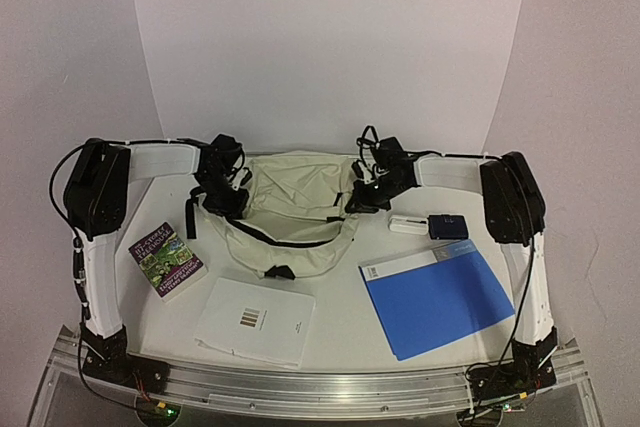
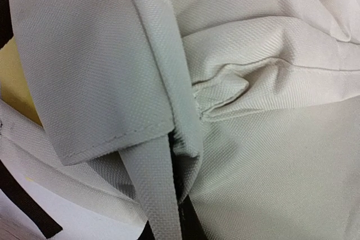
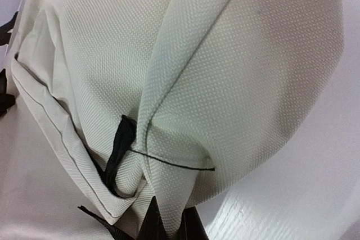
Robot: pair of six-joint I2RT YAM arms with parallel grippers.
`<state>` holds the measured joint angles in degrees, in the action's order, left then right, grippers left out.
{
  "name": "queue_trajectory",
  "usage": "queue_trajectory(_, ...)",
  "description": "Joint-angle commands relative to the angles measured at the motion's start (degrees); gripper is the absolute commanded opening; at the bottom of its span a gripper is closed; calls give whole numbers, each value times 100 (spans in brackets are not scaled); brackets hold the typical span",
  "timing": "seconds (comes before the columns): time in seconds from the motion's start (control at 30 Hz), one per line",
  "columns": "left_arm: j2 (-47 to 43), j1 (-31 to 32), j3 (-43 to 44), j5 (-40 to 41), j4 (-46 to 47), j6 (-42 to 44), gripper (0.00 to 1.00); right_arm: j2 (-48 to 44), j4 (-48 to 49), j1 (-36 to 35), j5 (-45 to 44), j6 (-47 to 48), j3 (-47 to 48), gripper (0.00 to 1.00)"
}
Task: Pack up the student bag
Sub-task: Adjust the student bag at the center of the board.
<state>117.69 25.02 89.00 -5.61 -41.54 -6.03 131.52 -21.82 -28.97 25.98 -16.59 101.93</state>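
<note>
The student bag (image 1: 290, 209), a soft cream-beige fabric backpack with black zipper lines and black straps, lies crumpled at the far centre of the white desk (image 1: 340, 322). Both arms are folded inward from their bases at the near edge. Their upper links rise along the desk's left and right sides, and their forearms are turned toward the middle. The left gripper (image 1: 222, 190) sits at the bag's far-left end and the right gripper (image 1: 366, 197) at its far-right end. Each is pressed together on a fold of the bag's cloth. Bunched fabric fills both wrist views and hides part of the fingers. At near left lies a paperback book with a colourful cover (image 1: 167, 259), with a white booklet (image 1: 255, 320) to its right. A blue folder (image 1: 437, 299) lies at near right. Just beyond the folder, a small white object (image 1: 405, 224) sits beside a dark blue box (image 1: 448, 226).
</note>
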Motion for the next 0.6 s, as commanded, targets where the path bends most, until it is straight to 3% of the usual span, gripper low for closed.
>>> queue_trajectory(0.0,-494,508,784,-128,231,562,0,-1401,131,313,64,111,-262,0)
queue_trajectory(0.33,1067,968,2391,-569,-12,1160,0,-2440,82,748,-927,232,-1144,0)
queue_trajectory(0.57,2156,970,2928,-597,-126,1142,0,-1741,-125,716,-1333,303,-858,0)
